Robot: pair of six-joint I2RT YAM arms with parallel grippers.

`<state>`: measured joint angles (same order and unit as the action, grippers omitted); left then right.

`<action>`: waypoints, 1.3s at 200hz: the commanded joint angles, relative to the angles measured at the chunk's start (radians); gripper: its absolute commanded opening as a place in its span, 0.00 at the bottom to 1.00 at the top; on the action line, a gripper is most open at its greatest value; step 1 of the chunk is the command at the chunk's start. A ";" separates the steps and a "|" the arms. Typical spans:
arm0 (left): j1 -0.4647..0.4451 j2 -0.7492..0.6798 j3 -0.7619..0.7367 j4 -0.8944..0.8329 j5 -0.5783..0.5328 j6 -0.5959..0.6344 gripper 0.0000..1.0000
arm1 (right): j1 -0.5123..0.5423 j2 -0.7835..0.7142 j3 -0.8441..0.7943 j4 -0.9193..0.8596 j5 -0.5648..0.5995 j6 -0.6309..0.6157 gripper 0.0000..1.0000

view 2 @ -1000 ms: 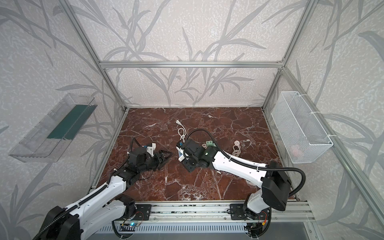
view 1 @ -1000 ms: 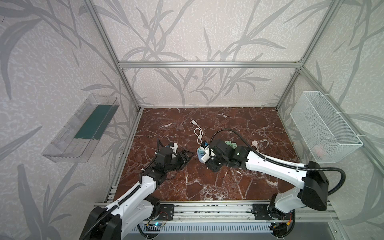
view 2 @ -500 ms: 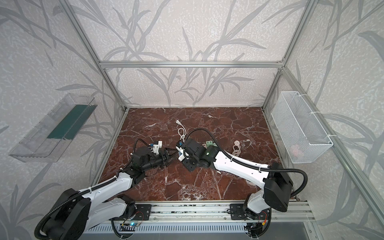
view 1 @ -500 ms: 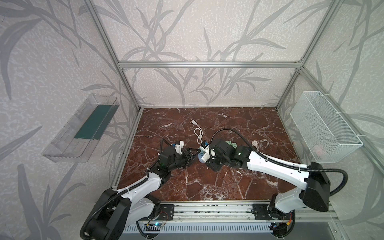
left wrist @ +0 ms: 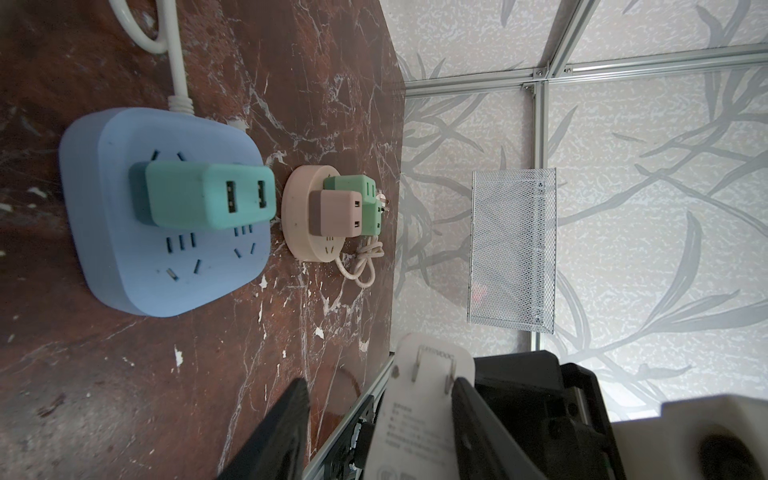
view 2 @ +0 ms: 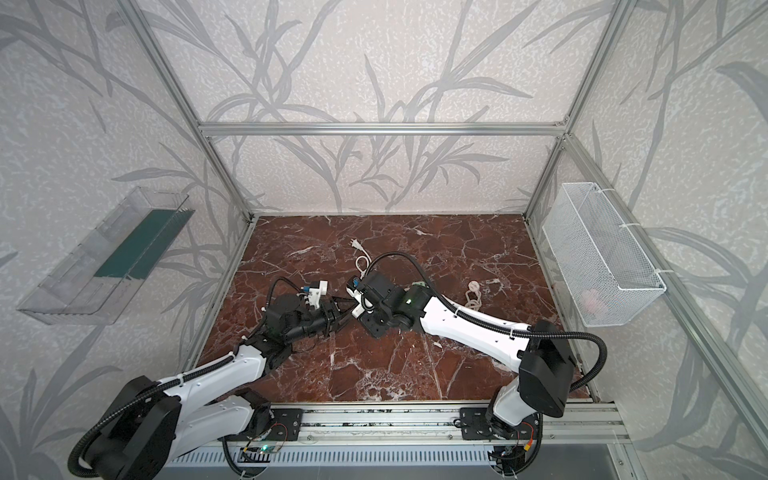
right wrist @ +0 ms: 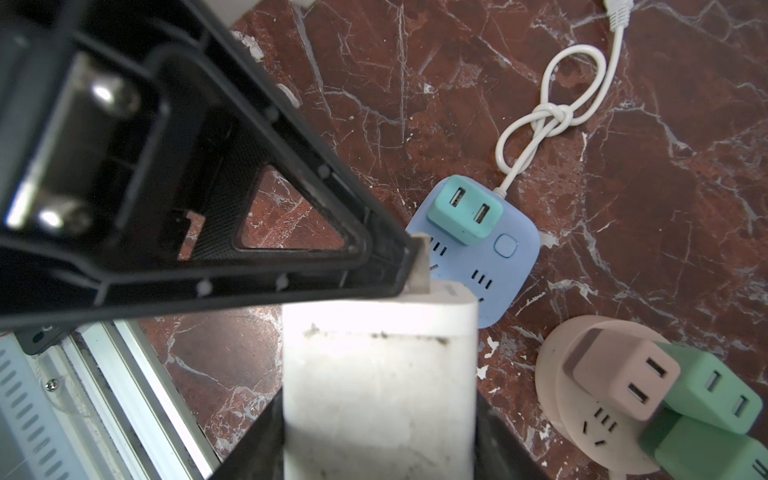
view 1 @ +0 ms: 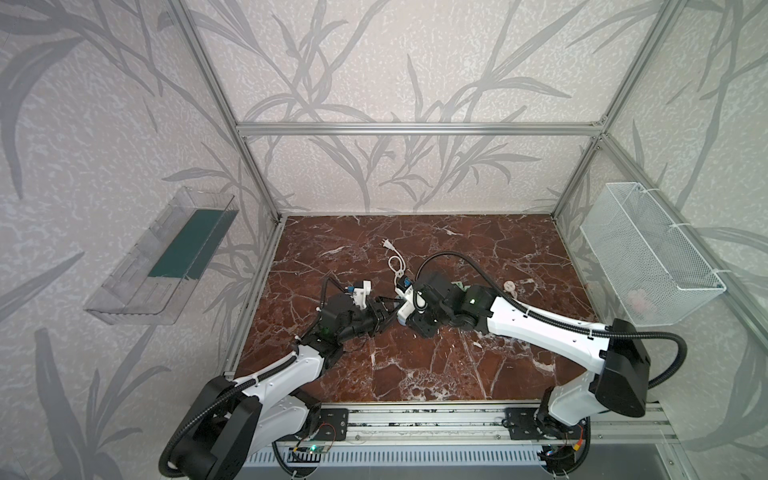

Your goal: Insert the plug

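White plastic in the clamp: the right gripper [right wrist: 378, 415] has the plug [right wrist: 378, 374] pinched between both fingers, prong end sticking out. The left gripper [left wrist: 380, 386] is in on it too, jaws half spread around that prong end, one finger [left wrist: 469, 415] up against the plug's side and a clear gap on the other side. So no second grip there. In both top views the two grippers meet near the middle of the frame, a touch below centre, over the marble table [view 1: 457, 365]. The plug sits in no socket. The blue strip [right wrist: 490, 266] lies flat on the table just beyond it, with a teal adapter [right wrist: 465, 212] seated in it. The pink strip [right wrist: 557, 399] lies near, carrying a pink adapter [right wrist: 623, 374], with green adapters [right wrist: 715, 395] beside it. A knotted white cord [view 1: 395, 264] runs from the blue strip toward the upper part of the table.
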<state>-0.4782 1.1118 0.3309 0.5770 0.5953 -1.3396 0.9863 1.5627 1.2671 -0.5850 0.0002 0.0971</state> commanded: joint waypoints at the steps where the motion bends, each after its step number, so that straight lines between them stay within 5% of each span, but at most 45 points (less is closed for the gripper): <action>1: -0.013 -0.020 -0.004 0.021 0.034 -0.004 0.52 | -0.004 0.027 0.064 0.023 -0.042 -0.015 0.00; 58: -0.014 -0.115 -0.009 -0.112 -0.031 0.035 0.61 | -0.011 0.068 0.112 -0.031 -0.059 0.009 0.00; 132: -0.014 -0.141 -0.017 -0.110 -0.027 0.044 0.47 | -0.026 0.059 0.120 0.007 -0.146 0.036 0.00; 178: -0.014 -0.106 -0.016 -0.066 -0.008 0.037 0.31 | -0.044 0.054 0.129 0.008 -0.211 0.064 0.00; 196: -0.014 -0.088 -0.010 -0.052 -0.002 0.039 0.11 | -0.056 0.057 0.131 0.015 -0.229 0.075 0.00; 203: -0.014 -0.080 -0.007 -0.047 -0.002 0.040 0.00 | -0.062 0.057 0.132 0.018 -0.238 0.082 0.06; 260: -0.013 -0.028 -0.006 0.052 -0.006 0.025 0.00 | -0.103 0.052 0.136 0.029 -0.320 0.117 0.52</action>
<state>-0.4896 1.0649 0.3229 0.5915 0.5808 -1.3140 0.9001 1.6394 1.3602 -0.6041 -0.2359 0.1909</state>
